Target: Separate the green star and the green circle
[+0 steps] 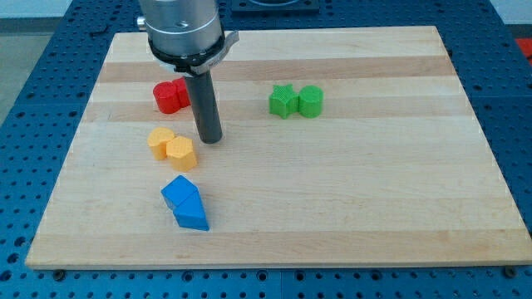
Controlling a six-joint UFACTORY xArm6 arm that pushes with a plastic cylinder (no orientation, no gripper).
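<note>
Arm enters from the view's top, left of centre: a grey metal flange carries a straight dark rod hanging vertically. No gripper on this rig, nothing held. My tip [210, 139] rests on the wooden board [374, 199] in the upper left part of the frame and appears to touch no block.

Around the tip: red blocks [171, 95] just up and to its left, partly hidden behind the rod, shapes hard to make out. Two yellow-orange blocks [172, 148] just to its lower left, touching each other. Two blue blocks [185, 203] further toward the view's bottom, also pressed together.

Task pair: green star [283, 100] and green circle [311, 100] sit side by side right of the tip, a little above its level, upper centre of the frame, star on the left. They touch or nearly touch. A stretch of bare wood lies between them and the tip.

No writing or labels readable anywhere.

Room: bare board across the whole right half and along the bottom right. The green pair sits well in from the top edge. A blue perforated table [25, 124] surrounds the board on all sides.
</note>
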